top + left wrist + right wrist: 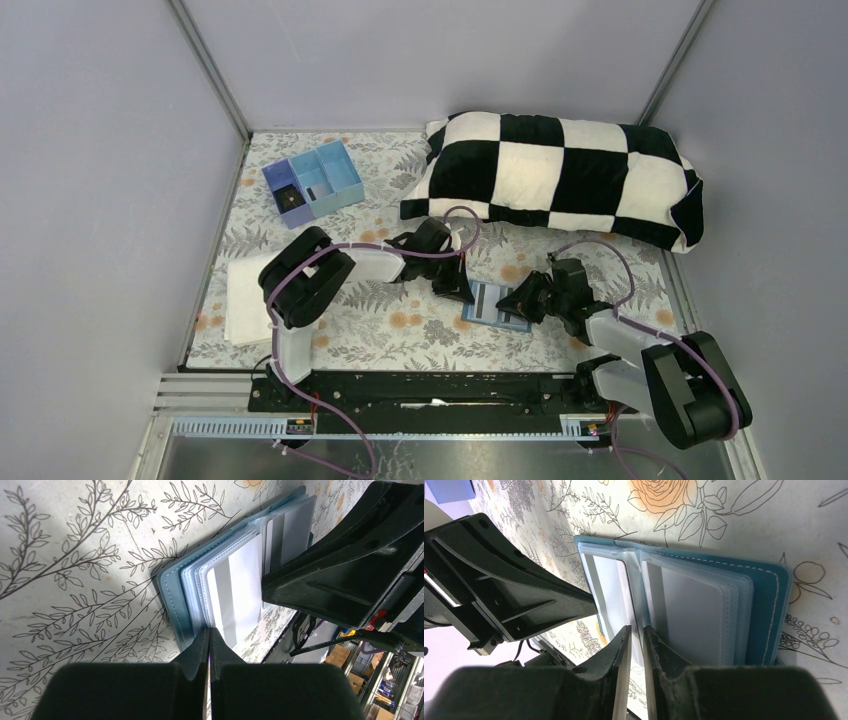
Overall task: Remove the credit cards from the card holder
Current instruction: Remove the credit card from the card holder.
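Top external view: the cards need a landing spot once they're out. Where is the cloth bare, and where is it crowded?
Bare floral tablecloth lies on the near side of the light-blue bifold card holder, and between the blue-and-purple compartment tray and the folded white cloth. Crowded: around the holder, where left gripper and right gripper meet.

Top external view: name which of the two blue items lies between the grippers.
The small flat card holder, open between the left gripper and right gripper; the blue-and-purple compartment tray sits back left, away from both.

Floral table (400, 335) carries card holder (488, 306), tray (352, 172), checkered pillow (560, 175), white cloth (245, 300).
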Controlling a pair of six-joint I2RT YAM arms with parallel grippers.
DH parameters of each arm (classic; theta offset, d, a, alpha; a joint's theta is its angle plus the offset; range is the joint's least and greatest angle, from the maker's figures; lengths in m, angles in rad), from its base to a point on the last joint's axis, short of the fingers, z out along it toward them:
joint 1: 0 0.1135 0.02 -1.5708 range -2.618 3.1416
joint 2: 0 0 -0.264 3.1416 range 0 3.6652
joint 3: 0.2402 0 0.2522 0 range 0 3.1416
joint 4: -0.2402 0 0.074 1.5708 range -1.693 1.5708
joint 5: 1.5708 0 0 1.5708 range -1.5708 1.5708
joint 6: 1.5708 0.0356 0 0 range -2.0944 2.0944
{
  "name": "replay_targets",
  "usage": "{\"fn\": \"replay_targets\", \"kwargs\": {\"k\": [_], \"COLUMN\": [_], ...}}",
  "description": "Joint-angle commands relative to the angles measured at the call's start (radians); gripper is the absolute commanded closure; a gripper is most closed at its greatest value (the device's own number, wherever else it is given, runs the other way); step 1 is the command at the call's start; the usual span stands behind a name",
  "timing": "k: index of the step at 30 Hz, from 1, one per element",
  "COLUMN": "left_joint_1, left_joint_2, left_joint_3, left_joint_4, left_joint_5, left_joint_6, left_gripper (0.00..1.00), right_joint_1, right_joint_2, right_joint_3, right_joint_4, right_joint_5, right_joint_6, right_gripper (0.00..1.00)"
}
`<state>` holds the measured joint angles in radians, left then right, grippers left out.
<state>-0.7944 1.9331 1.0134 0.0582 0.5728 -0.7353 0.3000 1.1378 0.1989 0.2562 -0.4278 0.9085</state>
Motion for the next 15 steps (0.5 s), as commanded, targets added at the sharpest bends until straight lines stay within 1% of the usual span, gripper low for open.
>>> {"fn": "replay_targets", "kwargs": {"k": [1, 12, 14, 15], "left_joint_1": [-0.004, -0.038, -0.040, -0.040], "left_joint_2": [0.039, 0.058, 0.058, 0.058], "left_joint_3": [0.006, 0.044, 0.049, 0.050], "left_joint_4": [-0.072, -0.068, -0.067, -0.067], "left_joint_5": [-0.020, -0.005, -0.001, -0.001], "left_joint_6": [0.040, 0.042, 0.043, 0.043], "left_gripper": [1.00, 1.00, 1.00, 1.00], "right_joint_1": [0.001, 0.001, 0.001, 0.001], "right_joint_2": [0.018, 0.060, 0.067, 0.069], "right_joint_3": [0.027, 0.025, 0.028, 0.028], "right_joint_4": [0.060, 0.124, 0.127, 0.127], "right_joint_5": [-0.042, -0.094, -0.100, -0.099], "right_joint_6": [-0.022, -0.026, -0.029, -0.031], "right_gripper": [0.78, 0.76, 0.80, 0.84]}}
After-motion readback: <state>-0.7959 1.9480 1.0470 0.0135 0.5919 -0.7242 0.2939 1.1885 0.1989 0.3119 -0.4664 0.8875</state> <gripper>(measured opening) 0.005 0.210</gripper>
